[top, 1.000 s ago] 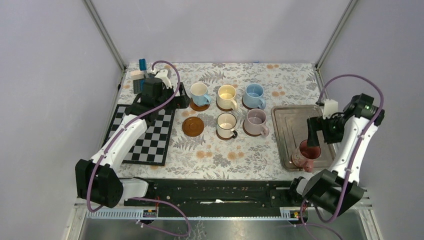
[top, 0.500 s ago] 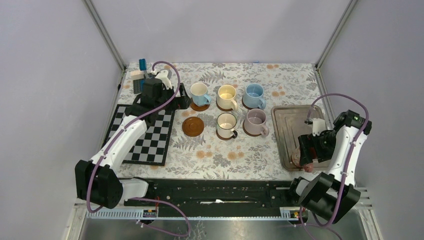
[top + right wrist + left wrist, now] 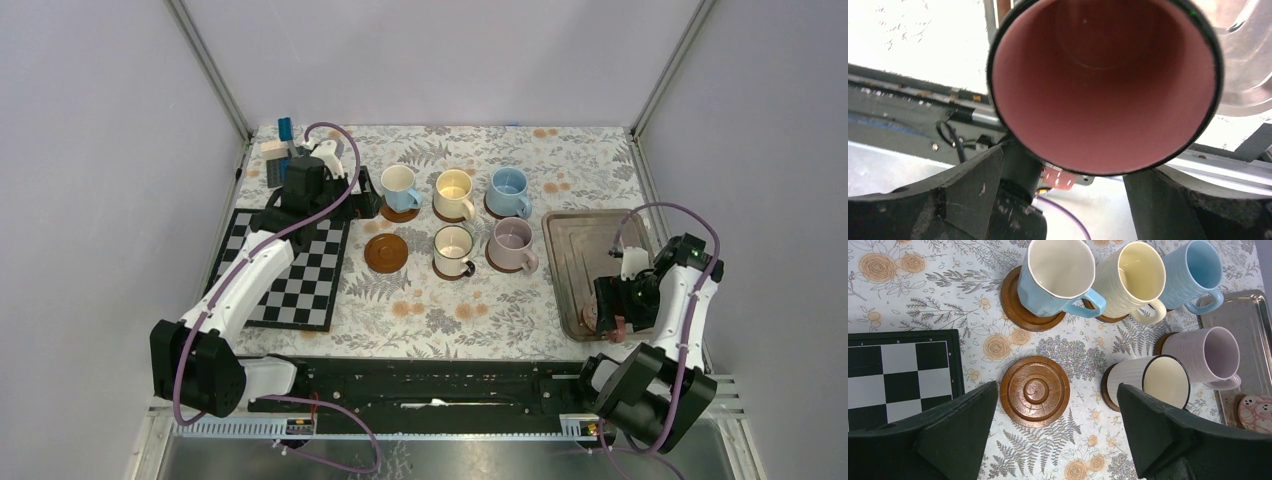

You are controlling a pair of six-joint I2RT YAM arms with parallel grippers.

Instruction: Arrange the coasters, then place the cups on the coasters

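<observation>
Five cups stand on coasters: a light blue one (image 3: pixel 400 187), yellow-cream (image 3: pixel 453 192), another light blue (image 3: pixel 508 190), white-cream (image 3: pixel 453 248) and lilac (image 3: pixel 511 243). One coaster (image 3: pixel 385 252) lies bare; the left wrist view shows this bare coaster (image 3: pixel 1034 391) from above. My left gripper (image 3: pixel 367 195) hangs open above it, next to the first blue cup (image 3: pixel 1055 275). The pinkish red cup (image 3: pixel 603 318) stands in the tray's near corner. My right gripper (image 3: pixel 607 310) is down over the cup (image 3: pixel 1105 85), open, its fingers (image 3: pixel 973 185) straddling it.
The grey metal tray (image 3: pixel 585 250) lies at the right. A black-and-white chequered board (image 3: pixel 290 275) lies at the left under the left arm. Small blocks (image 3: pixel 280 150) sit at the back left corner. The enclosure walls stand close on both sides.
The right arm has dropped and pulled toward the near edge, bringing its gripper down around the pinkish red cup. The left arm has not moved.
</observation>
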